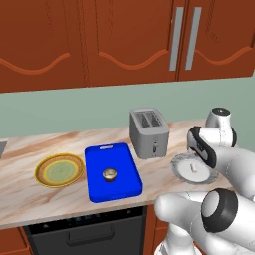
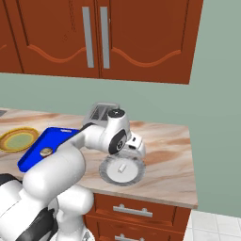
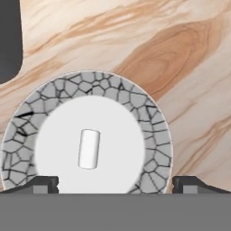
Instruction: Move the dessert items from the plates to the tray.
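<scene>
No writing can be read on anything. The gripper (image 3: 115, 182) hangs over the grey plate (image 3: 153, 122), fingers spread wide apart and holding nothing, the white piece (image 3: 89, 149) lying at the plate's centre. The left base view shows the cupcake (image 1: 110, 174) on the blue tray (image 1: 124, 162), between the yellow plate (image 1: 44, 178) and the toaster (image 1: 148, 132).

blue tray (image 1: 122, 162), grey cracked-pattern plate (image 3: 153, 131), white piece (image 3: 89, 149)
</scene>
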Robot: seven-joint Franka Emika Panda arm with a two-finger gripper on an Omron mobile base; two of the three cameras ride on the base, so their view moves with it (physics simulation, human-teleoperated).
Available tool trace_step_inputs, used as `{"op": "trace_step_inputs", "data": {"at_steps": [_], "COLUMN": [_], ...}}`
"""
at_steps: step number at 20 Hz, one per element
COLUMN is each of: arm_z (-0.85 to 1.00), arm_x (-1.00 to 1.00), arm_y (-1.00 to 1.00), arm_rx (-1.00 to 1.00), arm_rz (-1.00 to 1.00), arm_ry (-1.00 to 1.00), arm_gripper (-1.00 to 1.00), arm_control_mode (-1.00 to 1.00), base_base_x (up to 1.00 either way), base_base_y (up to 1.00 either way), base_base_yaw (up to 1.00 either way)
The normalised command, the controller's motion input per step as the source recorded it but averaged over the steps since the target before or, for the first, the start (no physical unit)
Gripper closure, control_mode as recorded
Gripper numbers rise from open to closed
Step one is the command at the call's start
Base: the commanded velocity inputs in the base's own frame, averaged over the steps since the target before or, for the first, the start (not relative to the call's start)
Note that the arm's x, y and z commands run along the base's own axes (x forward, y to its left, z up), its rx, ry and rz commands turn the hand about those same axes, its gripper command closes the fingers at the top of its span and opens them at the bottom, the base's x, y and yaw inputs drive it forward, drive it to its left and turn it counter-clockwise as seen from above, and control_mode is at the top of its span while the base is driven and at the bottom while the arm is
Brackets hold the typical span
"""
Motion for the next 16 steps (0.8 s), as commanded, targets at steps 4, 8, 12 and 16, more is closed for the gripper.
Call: {"op": "trace_step_inputs", "data": {"at_steps": [4,8,12,16], "arm_z": [-0.15,-0.11,-0.11,-0.11], "arm_x": [-0.03,0.00,-0.01,-0.03], "arm_y": [0.07,0.02,0.11,0.18], "arm_rx": [0.06,0.04,0.00,0.00], "arm_rz": [0.00,0.00,0.00,0.00], "arm_ry": [0.01,0.01,0.00,0.00], "arm_gripper": [-1.00,-1.00,-1.00,-1.00], "arm_control_mode": [-1.00,-1.00,-1.00,-1.00], "base_base_x": [0.00,0.00,0.00,0.00], "base_base_y": [0.00,0.00,0.00,0.00], "base_base_yaw": [0.00,0.00,0.00,0.00]}}
